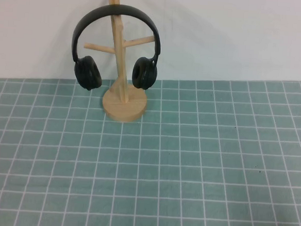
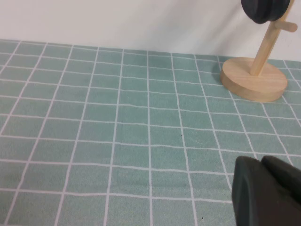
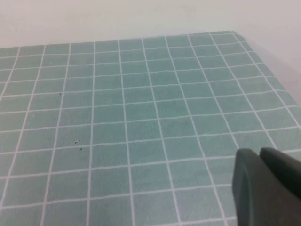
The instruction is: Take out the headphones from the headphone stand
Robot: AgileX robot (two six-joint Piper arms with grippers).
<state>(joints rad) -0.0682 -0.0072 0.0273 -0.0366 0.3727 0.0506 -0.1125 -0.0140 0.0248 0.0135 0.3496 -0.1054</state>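
Observation:
The black headphones [image 1: 118,17] hang by their headband over the top of the light wooden headphone stand [image 1: 124,105], at the far middle-left of the table; the two ear cups [image 1: 144,72] hang on either side of the post. In the left wrist view one ear cup [image 2: 263,10] and the stand's disc base [image 2: 254,80] show far ahead. My left gripper [image 2: 261,162] is shut and empty, well up over the mat, well short of the stand. My right gripper [image 3: 260,153] is shut and empty over bare mat, out of the high view.
A green mat with a white grid [image 1: 188,167] covers the table. A white wall [image 1: 223,30] stands right behind the stand. The mat's far right corner [image 3: 235,34] shows in the right wrist view.

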